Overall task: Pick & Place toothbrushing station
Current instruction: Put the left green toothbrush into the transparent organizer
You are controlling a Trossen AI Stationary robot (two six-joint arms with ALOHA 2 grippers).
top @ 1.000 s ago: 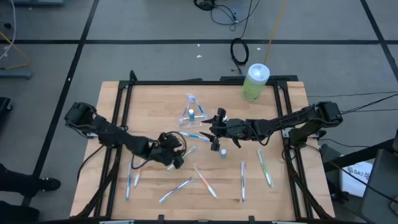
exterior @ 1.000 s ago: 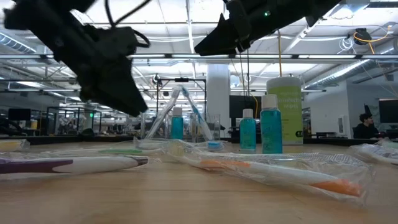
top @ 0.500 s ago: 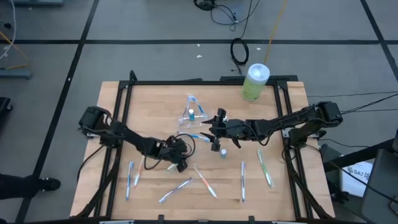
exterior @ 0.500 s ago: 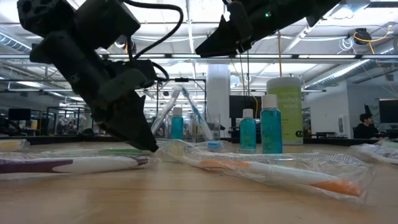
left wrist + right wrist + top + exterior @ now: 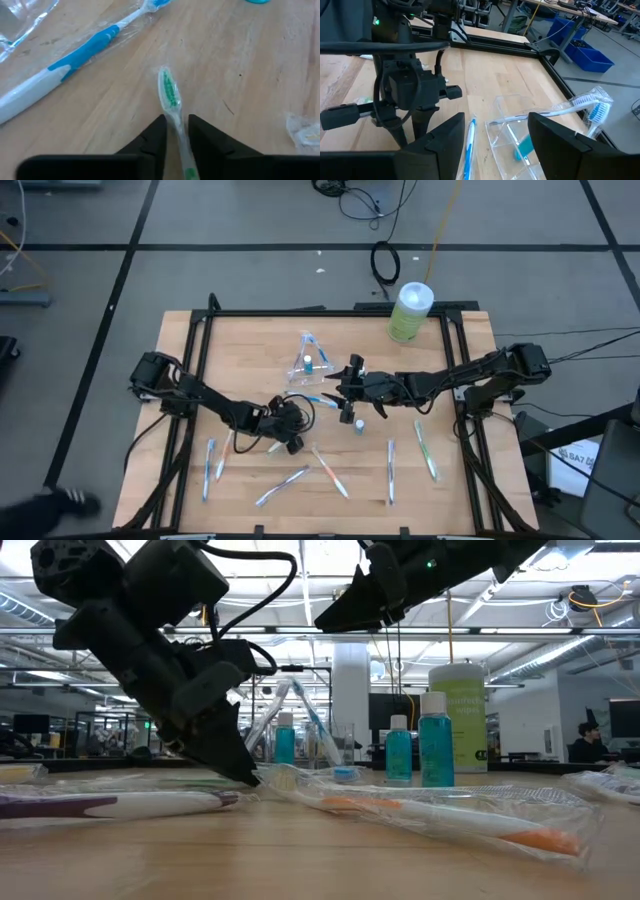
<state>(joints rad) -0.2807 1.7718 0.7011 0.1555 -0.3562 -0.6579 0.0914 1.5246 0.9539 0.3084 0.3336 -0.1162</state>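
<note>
We see our left hand [image 5: 176, 131] low on the surface [image 5: 450, 490], fingers pinched on a green toothbrush [image 5: 170, 95] lying flat there. Our right hand [image 5: 340, 387] hovers open near the cup [image 5: 306, 360] mid-surface.

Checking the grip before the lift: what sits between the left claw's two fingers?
In the left wrist view, the left claw has the green toothbrush in its clear wrapper running between its fingers, on bare wood.

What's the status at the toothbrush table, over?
Left gripper down, jaws closing around green toothbrush. Right gripper open, hovering beside clear cup. Blue toothbrush lies close alongside.
</note>
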